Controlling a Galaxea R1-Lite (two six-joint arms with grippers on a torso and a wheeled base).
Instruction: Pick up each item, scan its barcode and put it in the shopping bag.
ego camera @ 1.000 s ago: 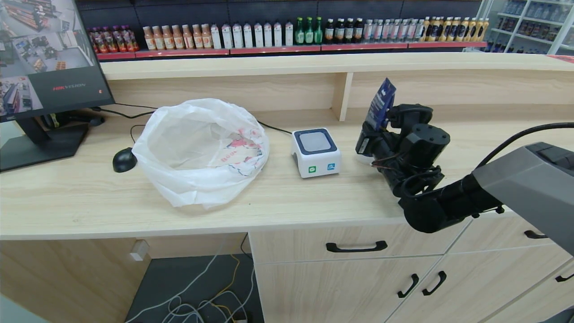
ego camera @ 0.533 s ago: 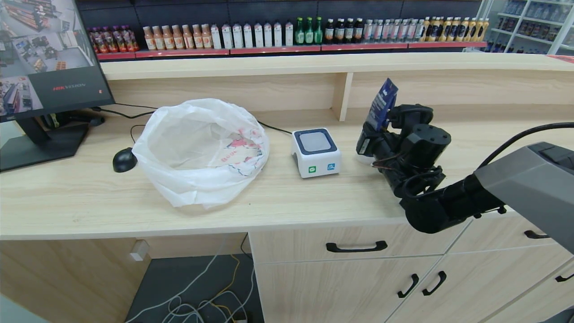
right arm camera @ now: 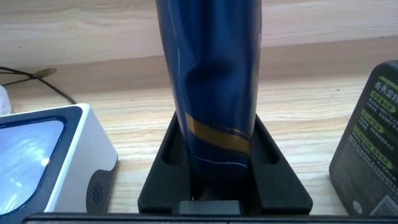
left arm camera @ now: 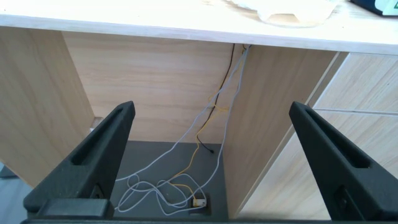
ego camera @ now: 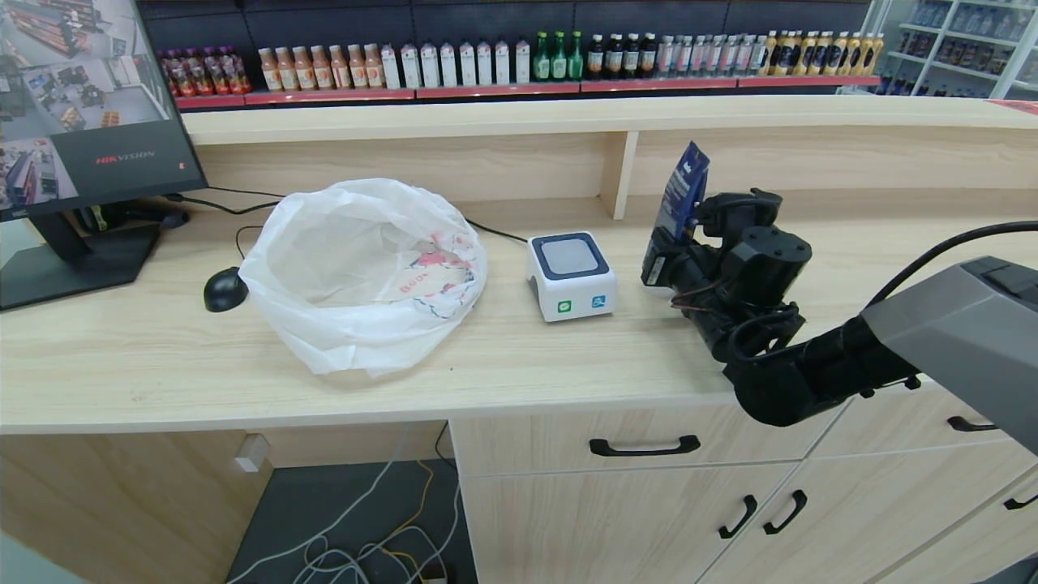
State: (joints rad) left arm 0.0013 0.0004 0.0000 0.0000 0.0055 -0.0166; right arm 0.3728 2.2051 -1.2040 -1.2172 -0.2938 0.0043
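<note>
Clamping the blue packet upright in the right gripper, near the barcode scanner. Guessing that's for swinging its barcode over the window. Not in the shopping bag yet.

Head camera: mounted high, facing forward and down across the counter from a moderate distance. Left wrist camera: low, below the counter edge, facing the recess with cables, which the head view shares. Right wrist camera: near counter level, very close to the blue packet. It shares packet and scanner with the head view.
</note>
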